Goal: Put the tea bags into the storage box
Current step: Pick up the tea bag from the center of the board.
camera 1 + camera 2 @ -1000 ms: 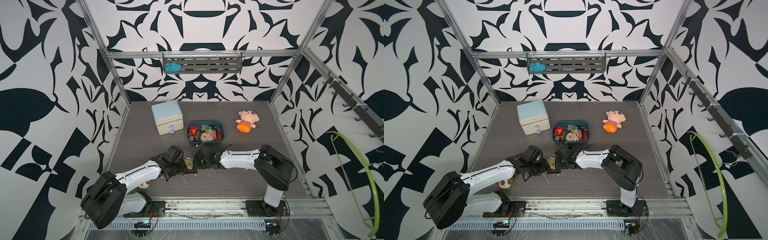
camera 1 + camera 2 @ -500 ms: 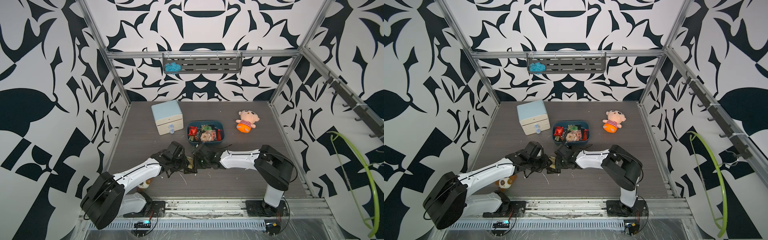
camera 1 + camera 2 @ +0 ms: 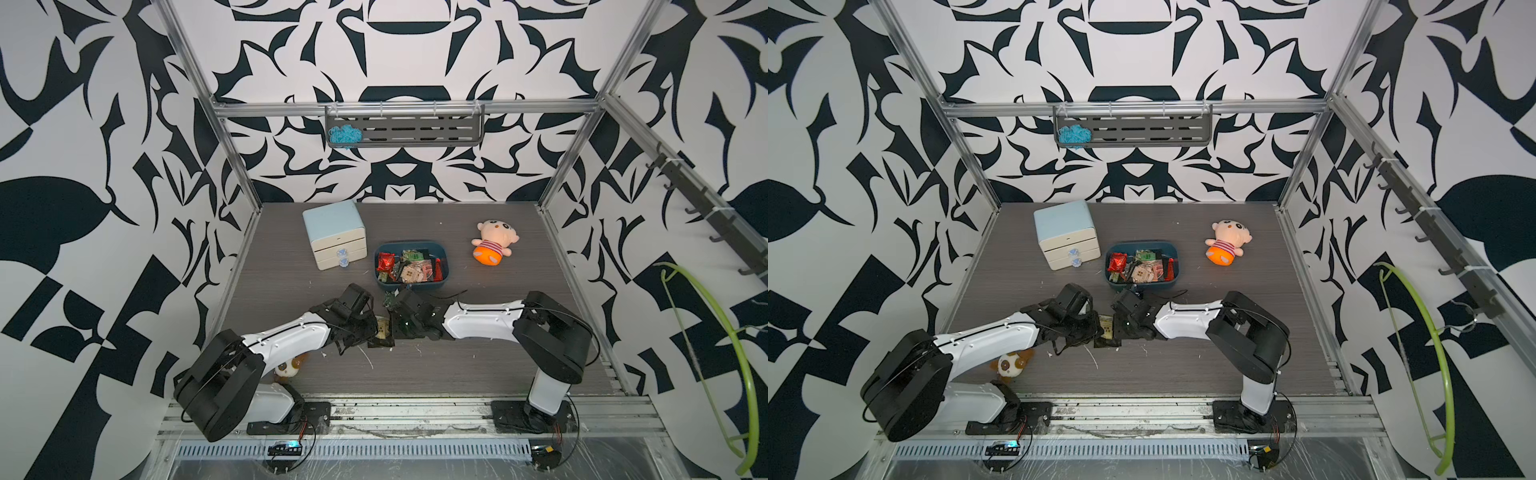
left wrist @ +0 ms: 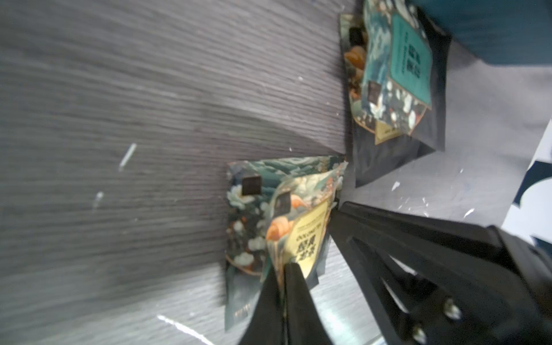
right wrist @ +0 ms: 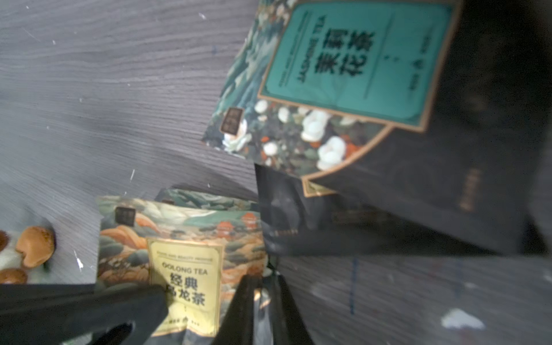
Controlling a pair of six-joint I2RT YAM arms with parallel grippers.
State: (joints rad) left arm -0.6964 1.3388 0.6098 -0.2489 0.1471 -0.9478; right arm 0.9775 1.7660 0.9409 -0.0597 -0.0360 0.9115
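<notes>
Left fingers [image 4: 298,301] clamped — oolong tea bag [image 4: 303,236], pinched

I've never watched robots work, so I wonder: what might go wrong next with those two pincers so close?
The left pincer pinches the yellow-labelled sachet only near an edge, so it may slip. A second sachet lies partly under it and could drag along. The right pincer sits very near; they might bump.

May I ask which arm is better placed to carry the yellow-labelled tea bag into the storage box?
Left, probably: the left gripper is shut on the yellow-labelled tea bag; the right gripper beside it shows no clear grip.
</notes>
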